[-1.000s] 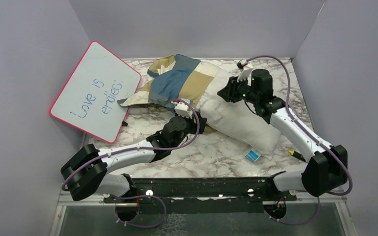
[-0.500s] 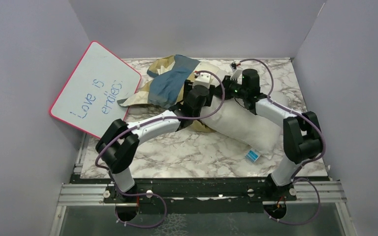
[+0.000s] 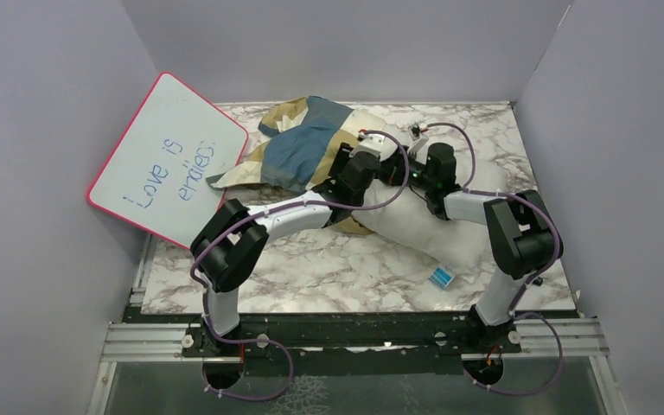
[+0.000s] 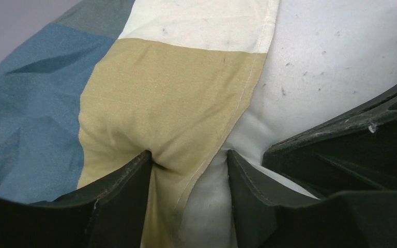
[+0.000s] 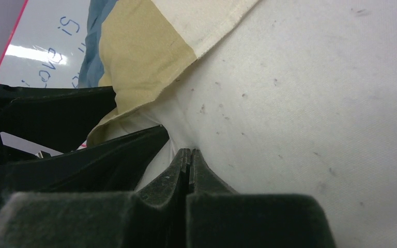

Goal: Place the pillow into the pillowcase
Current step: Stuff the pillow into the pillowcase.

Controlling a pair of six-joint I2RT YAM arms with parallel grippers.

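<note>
Though partly in the pillowcase (image 3: 298, 143), the pillow (image 3: 437, 229) lies mostly bare.
My left gripper (image 4: 188, 157) straddles the hem (image 4: 242, 101), half-wide; my right gripper (image 5: 188, 155) is closed tight (cloth caught? unclear).

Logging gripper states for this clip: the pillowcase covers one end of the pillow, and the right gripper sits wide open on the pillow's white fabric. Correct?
Not quite: the right gripper is shut, not wide open. The right wrist view shows its fingers pressed together against the pillow. The pillowcase does cover one end of the pillow.
</note>
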